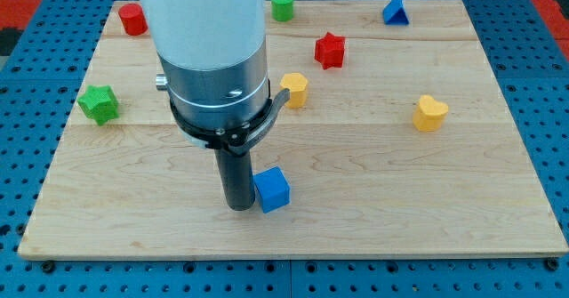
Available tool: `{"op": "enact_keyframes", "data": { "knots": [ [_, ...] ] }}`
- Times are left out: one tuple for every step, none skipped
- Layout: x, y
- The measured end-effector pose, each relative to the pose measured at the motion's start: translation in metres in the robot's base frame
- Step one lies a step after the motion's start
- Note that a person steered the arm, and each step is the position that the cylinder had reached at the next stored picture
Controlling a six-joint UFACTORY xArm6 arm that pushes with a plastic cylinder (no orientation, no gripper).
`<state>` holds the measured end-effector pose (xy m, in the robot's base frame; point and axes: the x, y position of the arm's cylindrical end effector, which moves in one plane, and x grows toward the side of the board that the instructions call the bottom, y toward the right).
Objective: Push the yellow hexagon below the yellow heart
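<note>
The yellow hexagon [294, 89] sits near the board's middle, partly behind the arm's body. The yellow heart [429, 112] lies at the view's right, apart from other blocks. My tip [240, 205] rests on the board low in the view, left of centre, touching or almost touching the left side of a blue cube [272, 189]. The tip is well below and left of the yellow hexagon and far left of the yellow heart.
A red star [330, 50] lies above and right of the hexagon. A green cylinder [282, 4], a blue triangle [396, 11] and a red cylinder [133, 19] stand along the top. A green star [99, 103] is at the left. The arm's body [209, 58] hides part of the board.
</note>
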<state>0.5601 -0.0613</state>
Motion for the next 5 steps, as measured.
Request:
{"op": "enact_keyframes", "data": {
  "knots": [
    [-0.003,-0.040],
    [-0.018,-0.053],
    [-0.023,-0.059],
    [-0.023,-0.059],
    [-0.047,-0.046]
  ]
}}
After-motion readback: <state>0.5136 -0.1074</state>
